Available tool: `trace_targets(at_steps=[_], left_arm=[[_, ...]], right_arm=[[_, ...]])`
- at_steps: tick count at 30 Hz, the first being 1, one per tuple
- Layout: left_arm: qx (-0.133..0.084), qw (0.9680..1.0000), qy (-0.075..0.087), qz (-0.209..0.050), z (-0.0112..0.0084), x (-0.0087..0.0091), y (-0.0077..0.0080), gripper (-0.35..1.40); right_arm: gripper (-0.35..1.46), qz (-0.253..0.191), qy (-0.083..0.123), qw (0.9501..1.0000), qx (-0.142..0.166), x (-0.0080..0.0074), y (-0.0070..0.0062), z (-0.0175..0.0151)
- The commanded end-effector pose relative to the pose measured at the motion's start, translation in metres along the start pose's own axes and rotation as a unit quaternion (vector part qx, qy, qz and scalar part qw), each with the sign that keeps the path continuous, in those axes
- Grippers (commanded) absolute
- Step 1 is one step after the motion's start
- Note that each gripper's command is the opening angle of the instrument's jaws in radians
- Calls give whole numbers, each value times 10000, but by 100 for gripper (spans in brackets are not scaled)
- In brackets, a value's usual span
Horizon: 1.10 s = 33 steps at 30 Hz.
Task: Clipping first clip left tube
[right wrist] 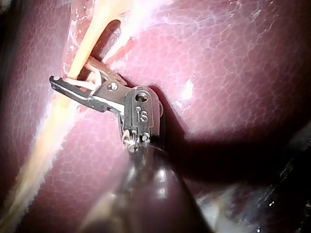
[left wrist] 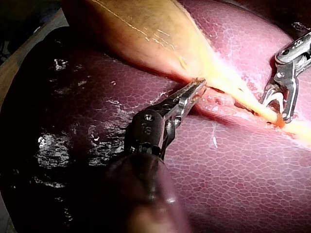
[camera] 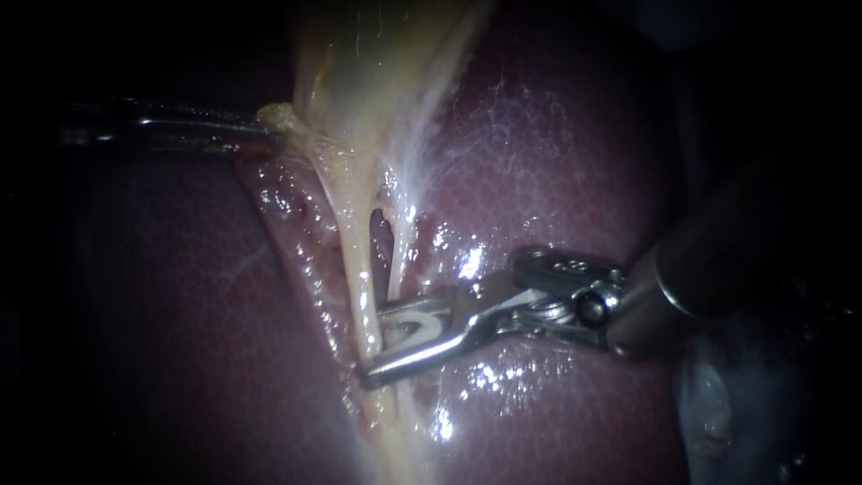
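Note:
The pale gallbladder (camera: 377,72) hangs over the dark red liver (camera: 557,135). Two tubes run down from it, the left tube (camera: 355,260) and the thinner right tube (camera: 401,260). My right instrument (camera: 377,346) comes in from the right, its jaws open and carrying a white clip (camera: 415,330). The jaws straddle the left tube low down, one in front and one behind. The right wrist view shows the same: right instrument (right wrist: 73,72), clip (right wrist: 87,86), tube between the jaws. My left instrument (camera: 274,126) is shut on the gallbladder's edge, also seen in the left wrist view (left wrist: 197,87).
Wet liver (left wrist: 233,165) lies on all sides of the tubes. A narrow slit shows between the two tubes above the right jaws. In the left wrist view my right instrument (left wrist: 274,109) sits on the stretched tube (left wrist: 243,99) beyond the left jaws.

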Motion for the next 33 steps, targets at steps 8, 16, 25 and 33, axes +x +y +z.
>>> trace_targets(at_steps=[8, 16, 25, 33], left_arm=[[-3, 10000, 0, -2, 1, 0, 0, -35], [-3, 10000, 0, -2, 1, 0, 0, -35], [-3, 10000, 0, -2, 2, 0, 1, -35], [-4, 10000, 0, -2, 2, 0, 2, -35]], right_arm=[[50, -44, 79, 9996, 253, 5, -8, 16], [50, -9, 232, 9987, 450, 8, -9, 24], [50, -31, 252, 9970, 727, 11, -26, 32], [48, 12, 272, 9963, 815, 26, -57, 31]])
